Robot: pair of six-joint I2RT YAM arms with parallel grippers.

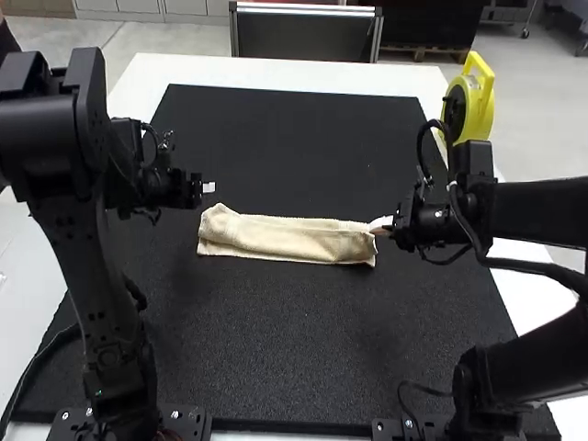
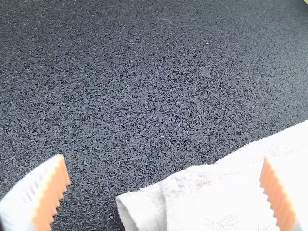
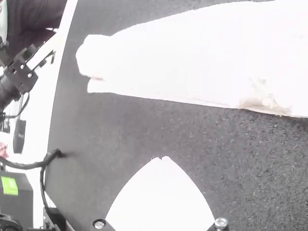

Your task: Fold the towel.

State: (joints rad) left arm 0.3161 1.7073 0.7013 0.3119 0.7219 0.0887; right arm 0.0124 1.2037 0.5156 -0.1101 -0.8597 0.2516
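Observation:
The cream towel lies as a long narrow folded strip across the middle of the black mat, its left end a bit bunched. Just beyond that left end is my left gripper. At the strip's right end is my right gripper. In the left wrist view, the left gripper has its orange-padded fingers wide apart, with a corner of the towel visible between and below them. In the right wrist view, the white fingers of the right gripper meet over the mat, apart from the pale towel.
The black mat covers most of the white table. A yellow and black reel-like object stands at the far right edge, close behind the right arm. Dark cables hang along both arms.

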